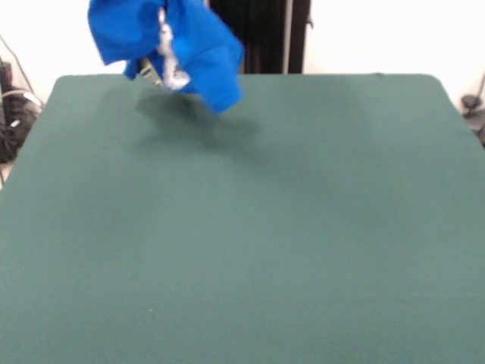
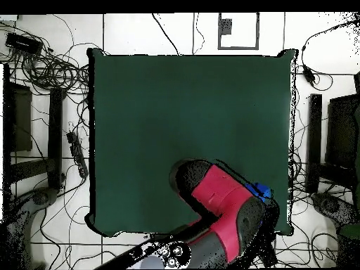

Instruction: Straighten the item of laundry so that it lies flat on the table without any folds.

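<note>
Blue cotton hangs bunched in the air: the T-shirt (image 1: 163, 42) is off the bench (image 1: 250, 250) entirely, dangling crumpled above its far edge, with a soft shadow on the green felt beneath it. The metal fingers (image 1: 168, 61) are out of the front view, but they appear clamped on a bunch of the cloth. From overhead the red arm (image 2: 221, 207) covers nearly everything, and only a small blue scrap shows beside it. We judge the task barely begun. Nothing is spread yet; the shirt must be lowered onto the felt, laid out, and its folds and sleeves smoothed.
</note>
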Controlling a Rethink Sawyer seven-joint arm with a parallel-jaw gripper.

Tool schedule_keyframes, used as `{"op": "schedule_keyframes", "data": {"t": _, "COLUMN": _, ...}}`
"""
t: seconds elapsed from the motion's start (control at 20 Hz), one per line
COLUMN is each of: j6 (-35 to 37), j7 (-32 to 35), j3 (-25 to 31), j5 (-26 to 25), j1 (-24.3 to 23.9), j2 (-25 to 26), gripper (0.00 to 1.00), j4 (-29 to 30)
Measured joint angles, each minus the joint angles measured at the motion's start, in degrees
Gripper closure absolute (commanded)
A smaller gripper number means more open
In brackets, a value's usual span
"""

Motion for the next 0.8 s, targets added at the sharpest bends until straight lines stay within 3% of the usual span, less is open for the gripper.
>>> {"op": "schedule_keyframes", "data": {"t": 0.1, "j6": -0.95, "j7": 1.18, "j3": 0.23, "j5": 0.31, "j1": -0.41, "j2": 0.08, "gripper": 1.00, "j4": -0.17}}
{"op": "schedule_keyframes", "data": {"t": 0.3, "j6": -11.21, "j7": 2.29, "j3": 3.10, "j5": 2.21, "j1": -3.52, "j2": 1.53, "gripper": 1.00, "j4": -0.17}}
{"op": "schedule_keyframes", "data": {"t": 0.6, "j6": -33.67, "j7": 2.30, "j3": 8.82, "j5": 3.24, "j1": -9.55, "j2": 5.55, "gripper": 1.00, "j4": -0.17}}
{"op": "schedule_keyframes", "data": {"t": 0.8, "j6": -36.43, "j7": 2.30, "j3": 9.14, "j5": 3.23, "j1": -9.69, "j2": 7.24, "gripper": 1.00, "j4": -0.17}}
